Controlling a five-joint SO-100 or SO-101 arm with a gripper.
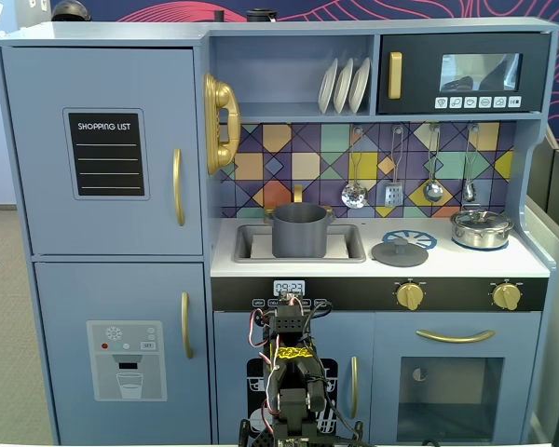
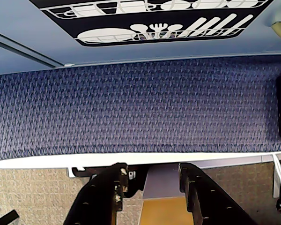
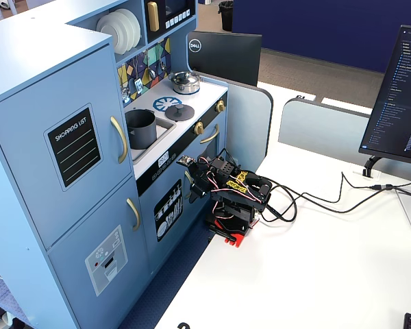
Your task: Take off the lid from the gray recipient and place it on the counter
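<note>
Lid [image 1: 399, 251], a round matte dark gray disc with a small central knob, lies flat on the white worktop of the blue toy kitchen [image 1: 531, 265], overlapping the near edge of the printed blue burner [image 1: 415, 237]; another fixed view shows it there as well [image 3: 181, 114]. Just to its left in that front fixed view, the matte dark gray cylindrical pot [image 1: 300, 230] stands uncovered in the sink basin [image 1: 349, 253], apart from the lid. A smaller shiny silver pot [image 1: 481, 228] sits at the right end of the worktop with its own cover on.

Judged from this layout, the removal and placing look done, and the arm is folded low in front of the kitchen's lower doors, well below the worktop. The end effector [image 2: 152, 180] points down at the blue carpet strip [image 2: 131, 108] in the wrist view, its two black fingers [image 2: 105, 192] spread with nothing between them. What remains seems only to rest at home; no further grasp looks needed.
</note>
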